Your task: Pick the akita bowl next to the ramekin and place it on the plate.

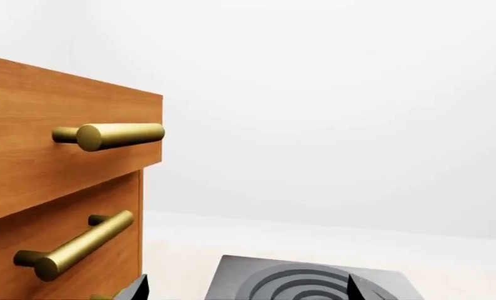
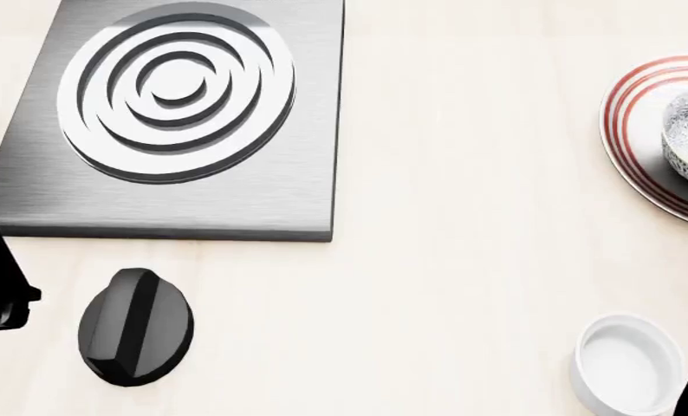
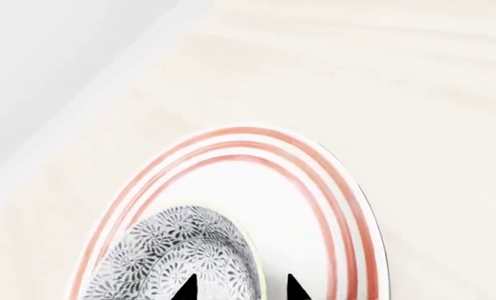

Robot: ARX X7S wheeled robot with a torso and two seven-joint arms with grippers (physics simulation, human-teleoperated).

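right pincer (image 3: 238,289) pinches akita bowl (image 3: 177,259) rim, bowl over red-ringed plate (image 3: 315,194); ramekin (image 2: 627,364) empty.

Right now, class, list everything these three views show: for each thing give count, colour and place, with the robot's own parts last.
akita bowl: one in view, grey-and-white floral, on the plate, at the head view's right edge.
plate: one, white with red rings, on the counter, far right.
ramekin: one, plain white, near right of the counter.
burner plate: one, grey steel with concentric rings, far left.
knob: one, black, in front of the burner plate.
counter: one, pale wood.
drawer fronts: brown wood, brass bar handles, left wrist view.
right gripper: black, fingertips astride the bowl's rim.
left gripper: black, only tips showing.
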